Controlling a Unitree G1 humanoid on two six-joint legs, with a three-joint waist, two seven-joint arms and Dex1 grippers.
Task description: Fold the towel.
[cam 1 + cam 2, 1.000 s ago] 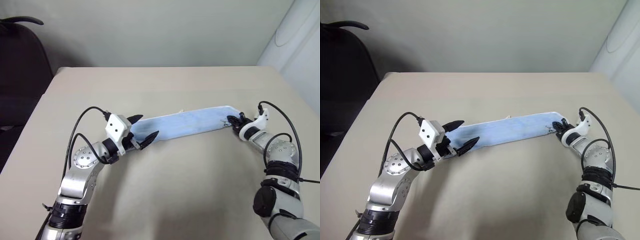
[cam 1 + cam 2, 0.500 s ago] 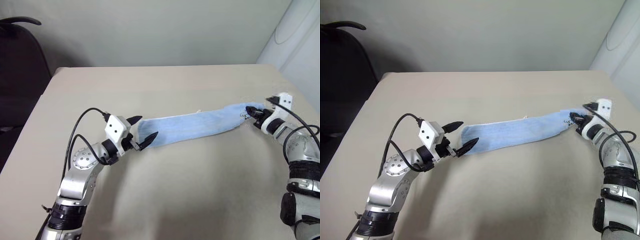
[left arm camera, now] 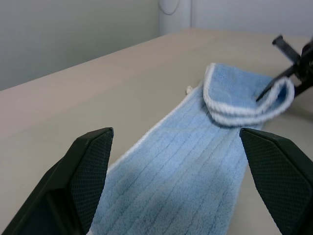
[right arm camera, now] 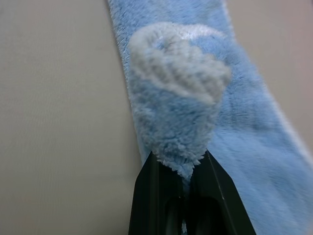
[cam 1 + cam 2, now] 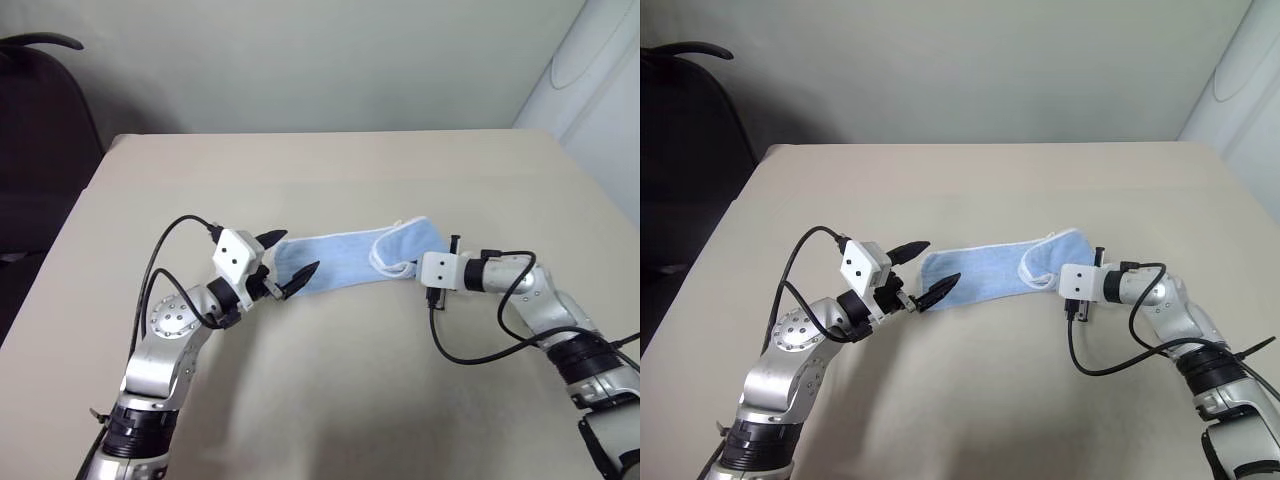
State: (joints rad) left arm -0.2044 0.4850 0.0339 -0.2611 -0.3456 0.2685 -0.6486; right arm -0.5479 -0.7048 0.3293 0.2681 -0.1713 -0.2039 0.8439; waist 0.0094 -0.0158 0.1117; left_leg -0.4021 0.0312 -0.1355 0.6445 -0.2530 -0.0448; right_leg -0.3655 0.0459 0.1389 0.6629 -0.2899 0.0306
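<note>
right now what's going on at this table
A two-armed robot is folding a light blue terry-cloth towel with a whitish border on a beige table. Its right end effector is shut on one end of the towel, holding it curled over the strip. The left end effector is open at the other end, gripping nothing. The fold is not yet laid flat.

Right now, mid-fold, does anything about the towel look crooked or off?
Nothing is damaged. The towel lies as a long strip, slanted across the table. The right gripper, shut on its end, has curled that end back over the strip, loosely and not flat. The left gripper is open over the other end.
</note>
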